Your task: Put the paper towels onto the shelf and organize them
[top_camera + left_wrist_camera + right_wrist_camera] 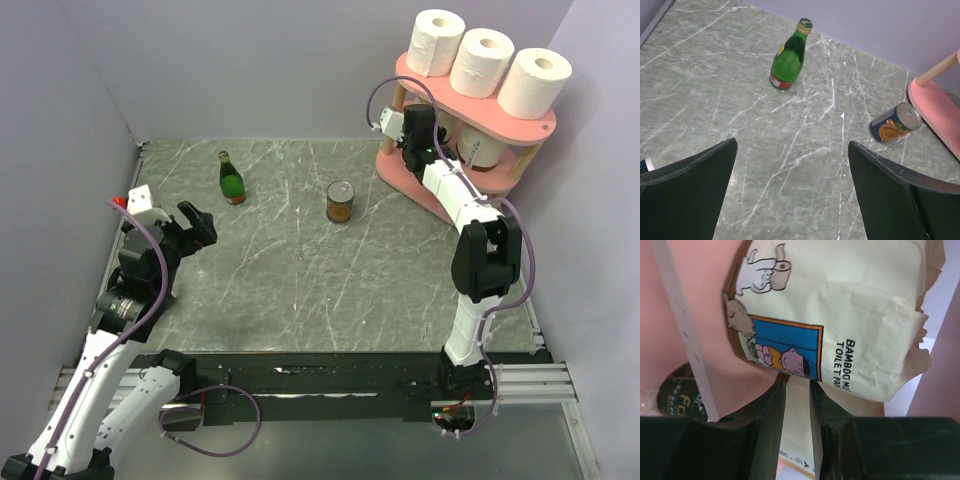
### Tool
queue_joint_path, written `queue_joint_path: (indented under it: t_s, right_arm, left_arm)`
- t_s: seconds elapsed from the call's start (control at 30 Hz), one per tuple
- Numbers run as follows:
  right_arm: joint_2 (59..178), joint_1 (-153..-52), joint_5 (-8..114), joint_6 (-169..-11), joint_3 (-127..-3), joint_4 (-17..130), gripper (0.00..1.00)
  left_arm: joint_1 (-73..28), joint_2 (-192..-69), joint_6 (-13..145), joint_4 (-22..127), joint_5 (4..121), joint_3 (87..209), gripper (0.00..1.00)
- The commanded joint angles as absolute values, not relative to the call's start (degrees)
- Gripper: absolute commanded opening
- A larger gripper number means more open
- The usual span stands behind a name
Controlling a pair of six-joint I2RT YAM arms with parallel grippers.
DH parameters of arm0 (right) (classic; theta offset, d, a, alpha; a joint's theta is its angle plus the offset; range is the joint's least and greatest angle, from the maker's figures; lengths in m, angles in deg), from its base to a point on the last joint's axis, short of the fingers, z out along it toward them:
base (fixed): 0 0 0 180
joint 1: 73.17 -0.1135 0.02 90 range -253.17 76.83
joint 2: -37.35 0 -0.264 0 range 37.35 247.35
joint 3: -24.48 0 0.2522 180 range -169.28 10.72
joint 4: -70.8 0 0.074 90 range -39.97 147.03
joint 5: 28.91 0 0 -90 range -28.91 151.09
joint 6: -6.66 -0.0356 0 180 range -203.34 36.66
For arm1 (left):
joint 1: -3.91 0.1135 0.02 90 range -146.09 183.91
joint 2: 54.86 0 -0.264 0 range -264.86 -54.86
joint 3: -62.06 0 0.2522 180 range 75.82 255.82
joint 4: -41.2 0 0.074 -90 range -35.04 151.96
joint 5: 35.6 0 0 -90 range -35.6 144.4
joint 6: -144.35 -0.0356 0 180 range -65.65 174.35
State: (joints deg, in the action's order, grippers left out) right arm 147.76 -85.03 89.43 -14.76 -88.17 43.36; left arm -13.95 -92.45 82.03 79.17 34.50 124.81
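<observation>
We are reaching our right arm [470,215] into the middle tier of the shelf [470,108], which is standing at the far right corner of the table [280,290]. Our right jaws are starting to open, close by the printed paper wrapper of a wrapped roll [850,305] that is lying on that tier. Three bare rolls [481,62] are sitting upright, side by side in a row along the top tier. Our left arm [150,250] is hovering by the table's left edge, its left jaws standing wide apart. A green bottle [232,178] is standing toward the far edge, left of centre. A can [340,201] is standing between it and the shelf, apart from both.
</observation>
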Motion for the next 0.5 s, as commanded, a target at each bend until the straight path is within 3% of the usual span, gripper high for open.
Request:
queue_joint_path:
  t_s: [0.0,0.17,0.33,0.47]
  right_arm:
    - [143.1,-85.4,85.9,-18.1,-87.6,45.2,0.34]
    - [136.0,-87.7,85.3,-26.0,-84.8,41.7,0.38]
    - [125.1,-93.1,83.3,-37.6,-76.7,39.1,0.48]
    - [117.0,-97.5,79.2,-49.7,-69.2,39.7,0.57]
  left_arm:
    - [-13.9,-92.9,82.6,77.0,30.9,124.6,0.99]
    - [-13.9,-96.5,86.1,78.9,25.0,125.0,0.96]
    - [-13.5,-100.3,95.0,88.2,16.6,128.0,0.96]
    - [-6.7,-101.9,96.8,93.8,18.3,128.7,0.96]
